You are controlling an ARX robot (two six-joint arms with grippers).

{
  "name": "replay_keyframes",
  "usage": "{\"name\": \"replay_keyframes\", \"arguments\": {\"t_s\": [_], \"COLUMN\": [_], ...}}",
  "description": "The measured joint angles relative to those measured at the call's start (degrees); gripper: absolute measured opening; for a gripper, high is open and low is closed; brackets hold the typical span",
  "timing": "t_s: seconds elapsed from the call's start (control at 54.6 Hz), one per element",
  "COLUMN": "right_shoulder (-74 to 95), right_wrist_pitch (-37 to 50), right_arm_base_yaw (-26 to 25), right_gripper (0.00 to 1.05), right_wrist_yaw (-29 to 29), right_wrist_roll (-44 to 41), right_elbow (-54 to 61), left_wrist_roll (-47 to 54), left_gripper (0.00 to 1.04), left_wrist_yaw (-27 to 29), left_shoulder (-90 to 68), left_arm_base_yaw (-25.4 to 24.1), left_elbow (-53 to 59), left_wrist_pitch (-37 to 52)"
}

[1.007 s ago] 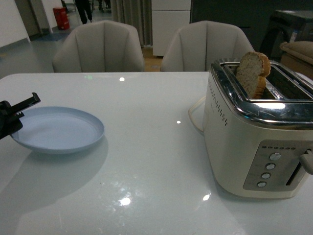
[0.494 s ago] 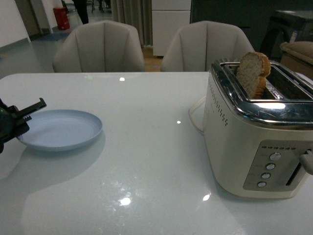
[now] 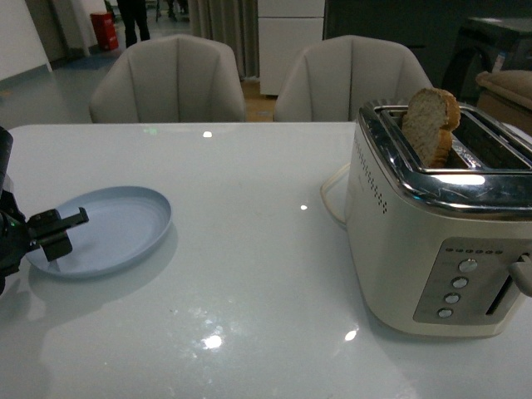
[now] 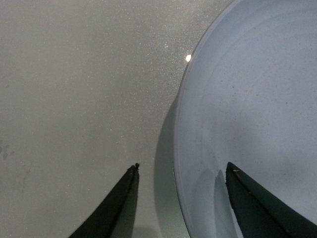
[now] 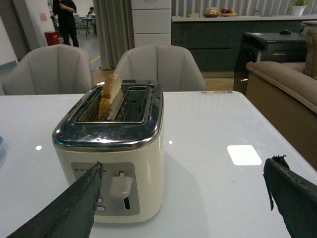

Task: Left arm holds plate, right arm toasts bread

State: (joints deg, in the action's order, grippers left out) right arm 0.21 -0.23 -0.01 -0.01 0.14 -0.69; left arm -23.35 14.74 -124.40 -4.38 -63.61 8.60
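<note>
The pale-blue plate [image 3: 112,224] lies on the white table at the left. My left gripper [image 3: 70,230] is open at its left rim. In the left wrist view the plate's rim [image 4: 177,148] runs between the two black fingers [image 4: 116,210], one over the table and one over the plate's inside; whether they touch it I cannot tell. The bread [image 3: 431,125] stands upright in the near slot of the cream toaster [image 3: 432,249], its top sticking out. My right gripper [image 5: 184,163] is open, facing the toaster [image 5: 114,144], the bread [image 5: 110,91] and the toaster's lever [image 5: 120,186]. It does not show in the front view.
Two grey chairs [image 3: 170,79] stand behind the table's far edge. A white cord [image 3: 331,199] loops beside the toaster. A brown sofa [image 5: 285,82] lies beyond the table's right side. A person [image 5: 64,20] stands far back in the room.
My left gripper has come nearer and lower along the plate's left rim. The plate has shifted slightly toward me. Toaster and bread have not moved.
</note>
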Motion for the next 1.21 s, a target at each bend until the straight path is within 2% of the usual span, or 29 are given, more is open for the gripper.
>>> {"name": "replay_keyframes", "arguments": {"t_s": [0.275,0.695,0.915,0.933,0.952,1.007,1.043,1.135,1.208], "right_shoulder": [0.0,0.02,0.02,0.02,0.02,0.02,0.02,0.02,0.02], "right_wrist_pitch": [0.0,0.02,0.02,0.02,0.02,0.04,-0.02,0.02,0.02], "right_arm_base_yaw": [0.0,0.0,0.0,0.0,0.0,0.0,0.0,0.0,0.0], "right_gripper": [0.98,0.98,0.98,0.98,0.98,0.98,0.98,0.98,0.98], "right_wrist_yaw": [0.0,0.0,0.0,0.0,0.0,0.02,0.0,0.0,0.0], "right_wrist_roll": [0.0,0.0,0.0,0.0,0.0,0.0,0.0,0.0,0.0], "right_elbow": [0.0,0.0,0.0,0.0,0.0,0.0,0.0,0.0,0.0], "left_wrist_roll": [1.11,2.4,0.66,1.03,2.45,7.3,12.11,17.22,20.28], "left_gripper": [0.99,0.98,0.98,0.97,0.94,0.83,0.75,0.62,0.47], "left_wrist_yaw": [-2.14,-6.23,-5.92,-6.12,-7.45,-10.4,-10.43,-10.36,-10.08], "left_shoulder": [1.86,24.13,42.05,44.09,45.46,50.21,54.27,58.84,62.49], "left_arm_base_yaw": [0.09,4.37,5.9,6.32,6.38,7.39,8.46,9.73,9.7], "left_elbow": [-0.02,-0.15,0.39,0.98,2.78,8.33,13.84,20.5,26.67], "left_wrist_pitch": [0.24,2.16,-6.12,-5.05,-0.31,8.61,13.07,15.61,17.4]}}
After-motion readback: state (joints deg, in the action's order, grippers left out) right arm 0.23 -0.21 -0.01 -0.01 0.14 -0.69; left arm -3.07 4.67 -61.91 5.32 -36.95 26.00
